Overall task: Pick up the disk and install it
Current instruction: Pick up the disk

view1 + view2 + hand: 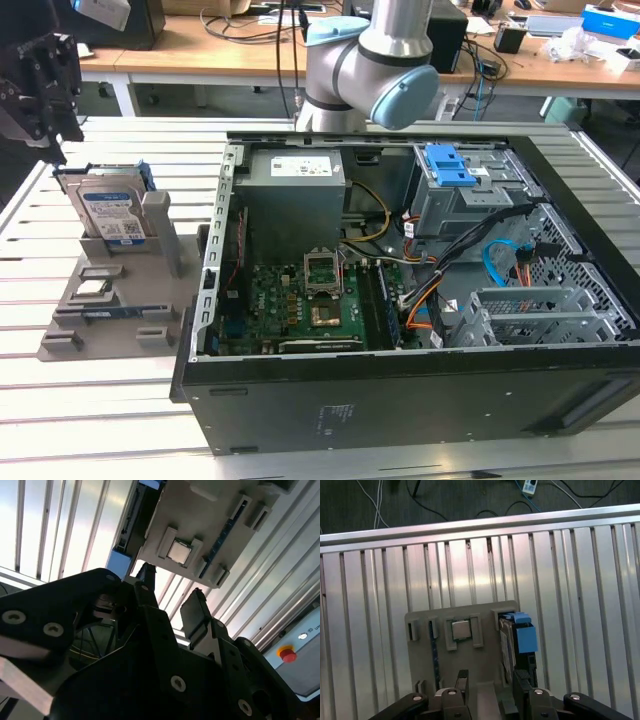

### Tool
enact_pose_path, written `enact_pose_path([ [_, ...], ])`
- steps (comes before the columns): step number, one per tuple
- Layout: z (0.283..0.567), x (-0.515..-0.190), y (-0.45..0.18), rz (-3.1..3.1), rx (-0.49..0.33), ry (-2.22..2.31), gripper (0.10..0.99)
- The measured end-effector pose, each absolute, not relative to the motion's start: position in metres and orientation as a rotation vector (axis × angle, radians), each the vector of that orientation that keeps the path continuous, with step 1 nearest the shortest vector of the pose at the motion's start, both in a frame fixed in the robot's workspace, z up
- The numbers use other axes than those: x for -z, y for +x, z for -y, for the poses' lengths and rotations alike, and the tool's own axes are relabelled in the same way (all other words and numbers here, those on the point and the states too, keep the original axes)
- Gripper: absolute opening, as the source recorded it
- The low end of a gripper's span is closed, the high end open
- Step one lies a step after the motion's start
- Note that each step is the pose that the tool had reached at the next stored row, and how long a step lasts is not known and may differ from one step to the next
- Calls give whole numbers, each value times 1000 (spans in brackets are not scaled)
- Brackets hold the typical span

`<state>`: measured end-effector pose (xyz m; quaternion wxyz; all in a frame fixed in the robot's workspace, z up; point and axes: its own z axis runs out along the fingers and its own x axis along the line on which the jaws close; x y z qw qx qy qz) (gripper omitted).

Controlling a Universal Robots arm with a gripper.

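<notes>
Jaws spread over disk [506, 645] standing upright in grey holder [470, 665].

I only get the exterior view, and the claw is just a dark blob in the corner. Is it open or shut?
Observer: Open. In the first wrist view the gripper has its fingers apart, with nothing between them.
Operator: Is the disk lined up with the gap?
Observer: Not quite. There the disk, on edge in the grey holder, sits in line with one finger.
Operator: Anything else?
Observer: The second wrist view shows a red button, away from the holder.
</notes>
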<state>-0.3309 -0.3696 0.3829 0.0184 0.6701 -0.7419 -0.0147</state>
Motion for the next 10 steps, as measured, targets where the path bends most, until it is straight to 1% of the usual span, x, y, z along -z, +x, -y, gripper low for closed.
enact_pose_path([
  [10, 370, -372, -321, 2304, 46, 2081, 482],
])
